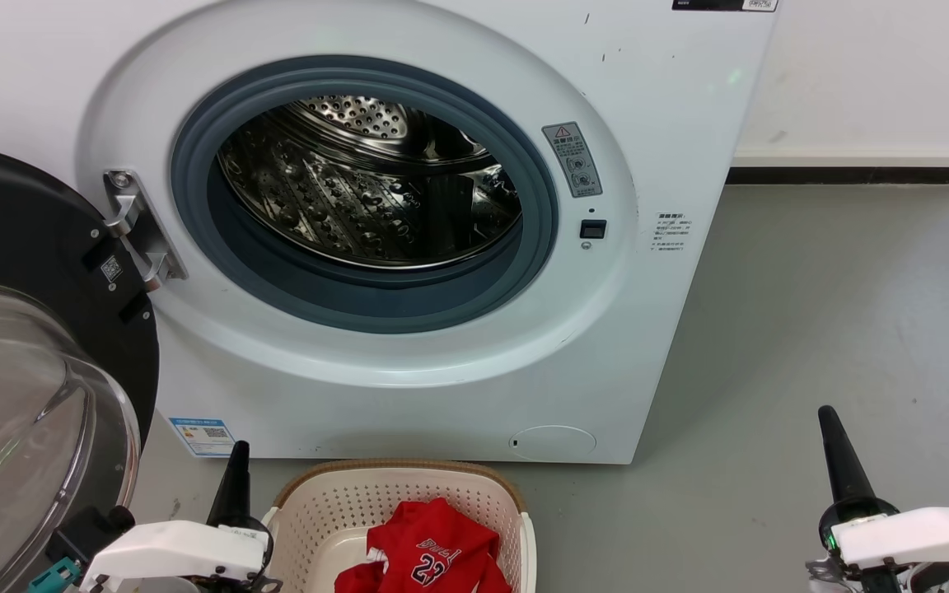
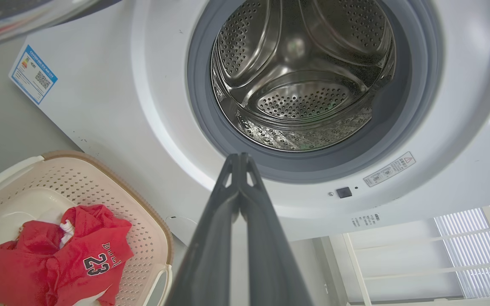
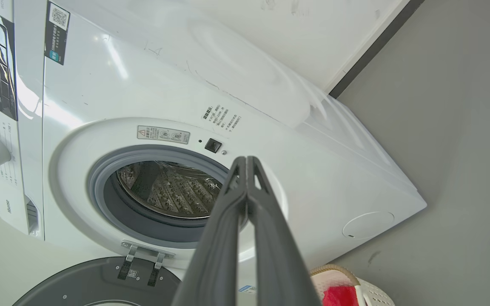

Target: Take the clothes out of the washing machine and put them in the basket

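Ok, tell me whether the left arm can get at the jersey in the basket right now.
Probably yes: the left gripper, shut and empty, sits right beside the basket, and the jersey lies uncovered in it. It would need to open first.

Open drum mouth (image 1: 367, 185), swung door (image 1: 30, 346) leftward

This is a plain laundry corner; whether it belongs to a home or a test room cannot be told. A large white front-loading washing machine (image 1: 672, 123) takes up the upper middle of the head view, its round door (image 1: 21, 239) swung open at the left edge. It stands on a smooth grey floor (image 1: 837, 313) against a white wall (image 1: 878, 74) with a dark skirting strip (image 1: 853, 175). At the bottom centre a laundry basket (image 1: 310, 494) holds a red jersey (image 1: 433, 535). Slatted blinds (image 2: 474, 250) show at the lower right of the left wrist view.
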